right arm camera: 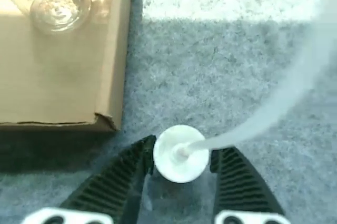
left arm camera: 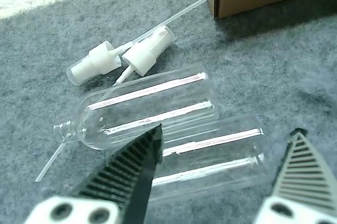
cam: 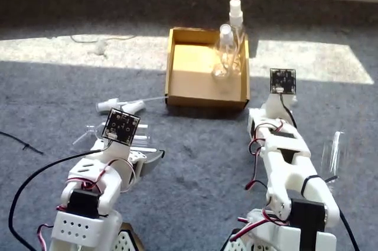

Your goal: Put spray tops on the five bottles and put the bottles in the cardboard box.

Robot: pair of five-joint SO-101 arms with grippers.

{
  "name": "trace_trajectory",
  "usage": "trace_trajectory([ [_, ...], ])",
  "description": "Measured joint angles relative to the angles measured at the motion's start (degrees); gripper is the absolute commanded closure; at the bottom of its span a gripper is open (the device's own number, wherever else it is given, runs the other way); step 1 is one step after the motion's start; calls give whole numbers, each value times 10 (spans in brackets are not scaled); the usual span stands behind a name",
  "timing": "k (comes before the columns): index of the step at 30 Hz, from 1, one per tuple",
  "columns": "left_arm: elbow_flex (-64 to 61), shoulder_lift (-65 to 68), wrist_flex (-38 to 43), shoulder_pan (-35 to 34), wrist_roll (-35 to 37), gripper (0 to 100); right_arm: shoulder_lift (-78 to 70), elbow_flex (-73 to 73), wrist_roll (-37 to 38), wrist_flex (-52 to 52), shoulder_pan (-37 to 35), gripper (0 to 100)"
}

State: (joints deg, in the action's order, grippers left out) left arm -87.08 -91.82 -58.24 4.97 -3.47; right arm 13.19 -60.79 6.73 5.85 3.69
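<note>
Two uncapped clear bottles [left arm camera: 147, 103] [left arm camera: 210, 155] lie side by side on the grey carpet. My left gripper [left arm camera: 221, 155] hangs open just above the nearer one. Two white spray tops [left arm camera: 97, 63] [left arm camera: 150, 50] with long tubes lie beyond them, towards the cardboard box [cam: 189, 77]. Two capped bottles [cam: 226, 50] [cam: 236, 20] stand at the box's far right side. My right gripper [right arm camera: 180, 155] is closing on a white spray top [right arm camera: 180, 154] just off the box's near right corner [right arm camera: 105, 121], tube pointing up at the camera. Another clear bottle [cam: 333, 153] lies right of the right arm.
A thin white cable [cam: 100, 41] lies on the sunlit carpet left of the box, and a black cable [cam: 18, 144] crosses the carpet at the far left. Open carpet lies between the two arms in front of the box.
</note>
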Motion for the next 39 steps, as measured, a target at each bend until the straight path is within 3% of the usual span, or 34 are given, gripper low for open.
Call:
trace_trajectory([
  [9, 0, 0, 0, 1, 0, 664, 0, 0, 0, 22, 24, 995],
  [18, 0, 0, 0, 1, 0, 664, 142, 72, -3, 316, 15, 995],
  [21, 0, 0, 0, 1, 0, 664, 245, 93, 46, 440, -37, 995],
  [26, 0, 0, 0, 1, 0, 664, 372, 102, 175, 642, -214, 991],
  [30, 0, 0, 0, 1, 0, 664, 351, 105, 209, 686, -345, 990],
  [35, 0, 0, 0, 1, 0, 664, 200, 164, 214, 673, -373, 985],
  [39, 0, 0, 0, 1, 0, 664, 59, 246, 244, 671, -376, 866],
])
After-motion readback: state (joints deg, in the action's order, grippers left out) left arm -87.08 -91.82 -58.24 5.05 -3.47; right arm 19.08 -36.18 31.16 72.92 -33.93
